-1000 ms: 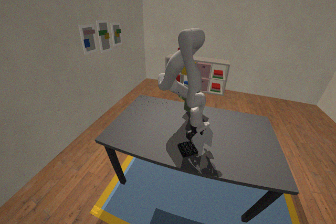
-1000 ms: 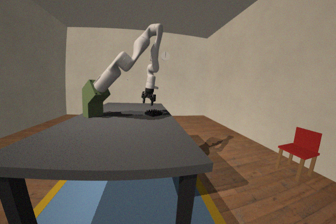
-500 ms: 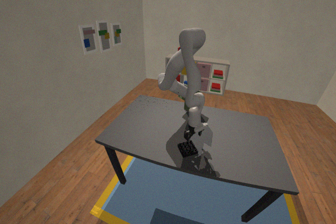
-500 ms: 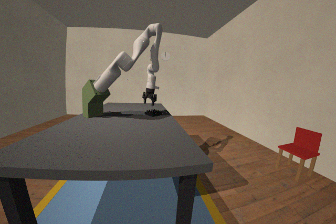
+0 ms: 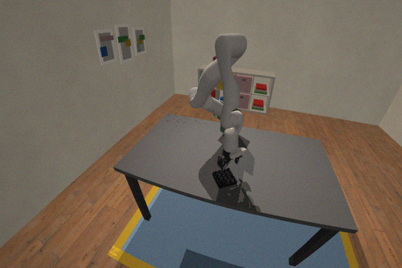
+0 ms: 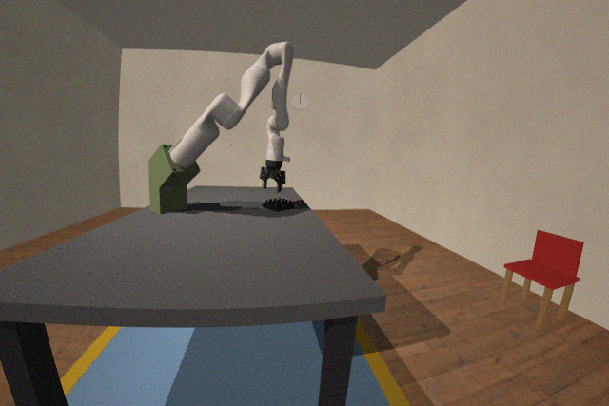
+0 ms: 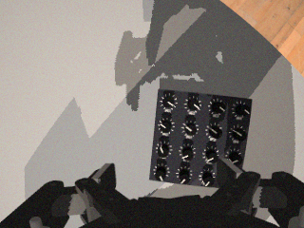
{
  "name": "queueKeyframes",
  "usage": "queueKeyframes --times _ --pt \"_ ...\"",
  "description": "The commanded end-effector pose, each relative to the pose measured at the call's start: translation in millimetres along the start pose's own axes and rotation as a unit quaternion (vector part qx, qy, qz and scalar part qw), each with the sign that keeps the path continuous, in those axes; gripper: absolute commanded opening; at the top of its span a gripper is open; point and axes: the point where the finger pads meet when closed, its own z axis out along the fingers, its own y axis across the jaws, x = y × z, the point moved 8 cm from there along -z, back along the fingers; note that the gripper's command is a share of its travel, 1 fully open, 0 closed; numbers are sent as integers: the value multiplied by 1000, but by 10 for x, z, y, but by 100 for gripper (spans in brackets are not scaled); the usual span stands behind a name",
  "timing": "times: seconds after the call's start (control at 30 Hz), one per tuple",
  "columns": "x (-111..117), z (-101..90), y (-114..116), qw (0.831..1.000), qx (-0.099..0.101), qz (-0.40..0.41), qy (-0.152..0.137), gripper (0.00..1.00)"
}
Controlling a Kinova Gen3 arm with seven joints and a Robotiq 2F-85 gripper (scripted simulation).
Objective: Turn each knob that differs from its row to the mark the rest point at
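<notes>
The claw [image 6: 272, 183] hangs spread wide, holding nothing, above the knob box [image 7: 201, 140] standing flat on the table [image 5: 292, 174]

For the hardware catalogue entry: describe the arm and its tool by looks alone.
The arm is glossy white, built of rounded tubular links with bulging joints, and rises from an angular green pedestal. A slimmer white wrist segment leads into the tool, which is black with two blocky, linked fingers. No cables, labels or markings can be made out.
</notes>
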Motion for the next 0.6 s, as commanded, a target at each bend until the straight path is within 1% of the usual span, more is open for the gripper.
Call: queueKeyframes --times 0.0,0.03,0.17,0.2,0.33,0.37,0.57 --pt "2 -4 -4 1000 0 -1 1 100" --pt "-6 -6 38 1000 -5 4 1 100" --pt "-6 -6 38 1000 -5 4 1 100" --pt "-14 -9 76 1000 -10 9 2 100" --pt "-14 -9 76 1000 -10 9 2 100" --pt "-21 -12 112 1000 -14 14 2 100" --pt "-21 -12 112 1000 -14 14 2 100"
